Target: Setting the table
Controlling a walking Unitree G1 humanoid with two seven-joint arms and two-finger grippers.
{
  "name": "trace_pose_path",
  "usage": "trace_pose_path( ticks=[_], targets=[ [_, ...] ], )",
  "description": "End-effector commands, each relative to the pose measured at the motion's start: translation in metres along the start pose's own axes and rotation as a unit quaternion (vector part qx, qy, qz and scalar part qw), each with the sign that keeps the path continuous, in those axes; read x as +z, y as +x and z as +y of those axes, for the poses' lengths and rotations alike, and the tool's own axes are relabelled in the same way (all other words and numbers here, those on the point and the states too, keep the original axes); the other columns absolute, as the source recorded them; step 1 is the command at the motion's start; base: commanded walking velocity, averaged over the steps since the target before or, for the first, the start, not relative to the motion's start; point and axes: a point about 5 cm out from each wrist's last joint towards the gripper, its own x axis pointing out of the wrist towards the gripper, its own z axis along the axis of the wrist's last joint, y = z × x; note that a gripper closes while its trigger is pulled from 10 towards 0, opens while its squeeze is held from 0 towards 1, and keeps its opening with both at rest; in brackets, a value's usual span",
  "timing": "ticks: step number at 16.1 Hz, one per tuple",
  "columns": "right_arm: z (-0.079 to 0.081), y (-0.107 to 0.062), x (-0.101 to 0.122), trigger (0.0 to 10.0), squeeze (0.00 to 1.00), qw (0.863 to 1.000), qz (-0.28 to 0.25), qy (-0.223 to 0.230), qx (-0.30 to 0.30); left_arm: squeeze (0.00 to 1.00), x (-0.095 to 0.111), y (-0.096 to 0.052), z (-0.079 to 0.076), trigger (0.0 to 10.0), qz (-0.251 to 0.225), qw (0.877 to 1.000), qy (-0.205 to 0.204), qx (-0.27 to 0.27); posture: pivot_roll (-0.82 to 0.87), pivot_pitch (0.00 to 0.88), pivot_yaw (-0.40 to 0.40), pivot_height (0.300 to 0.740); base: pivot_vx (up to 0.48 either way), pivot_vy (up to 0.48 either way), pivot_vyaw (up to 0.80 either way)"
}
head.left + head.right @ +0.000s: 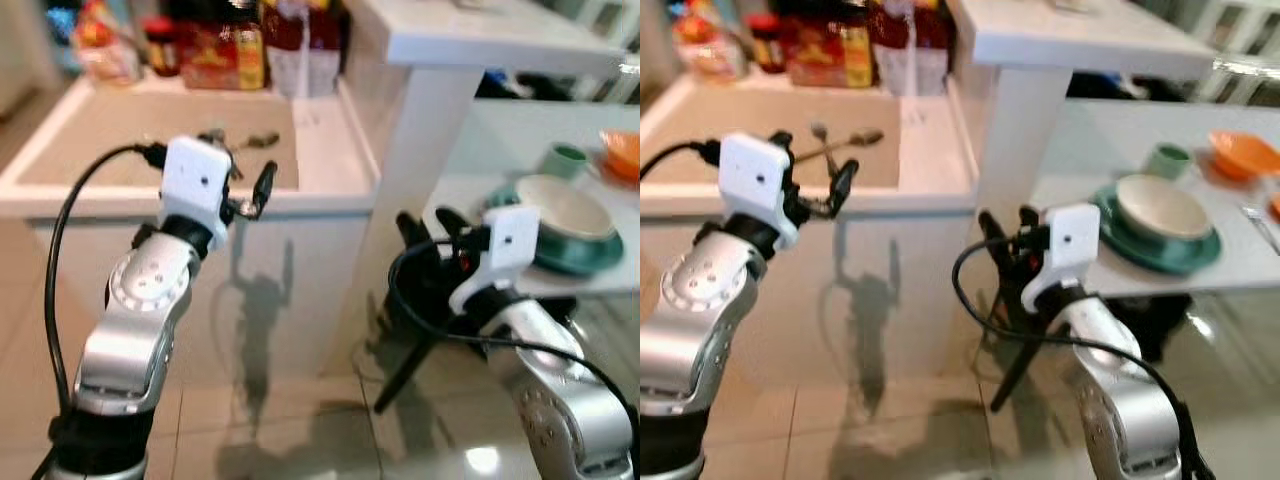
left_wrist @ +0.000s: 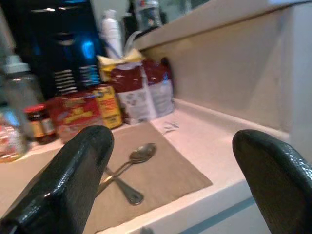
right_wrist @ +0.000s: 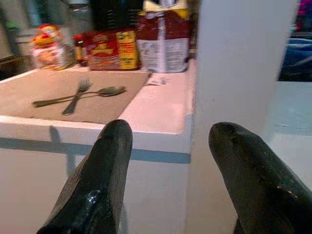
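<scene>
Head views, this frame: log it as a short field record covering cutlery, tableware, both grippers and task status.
cutlery: metal spoon and metal fork lying crossed on the tan placemat
counter: white counter, food packages along its back
tableware: cream bowl on teal plate, green cup, orange bowl on white table
left gripper: open, raised at the counter's front edge
right gripper: open, low between counter and table
status: cutlery not yet picked up

Open room above the mat (image 3: 73, 97) on the desk (image 1: 330, 150); packets (image 3: 136, 44) wall its back, a white pillar (image 1: 420, 140) its right.
</scene>
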Motion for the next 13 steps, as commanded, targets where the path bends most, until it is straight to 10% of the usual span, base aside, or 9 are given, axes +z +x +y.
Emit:
trace_pose_path(
  ticks=[1,13],
  targets=[
    [-0.011,-0.001,-0.002,10.0,0.00,1.000,0.004,-0.005,-0.028,0.00,0.001,0.004,-0.010,10.0,-0.001,1.000,-0.001,-0.026,0.13,0.036,-0.065,0.740,0.000,0.480,-0.78],
    [-0.025,-0.005,0.004,10.0,0.00,0.998,-0.011,-0.020,-0.063,0.00,0.005,0.009,-0.020,10.0,-0.033,0.998,-0.034,-0.036,0.10,0.034,-0.060,0.740,0.000,0.439,-0.78]
  ],
)
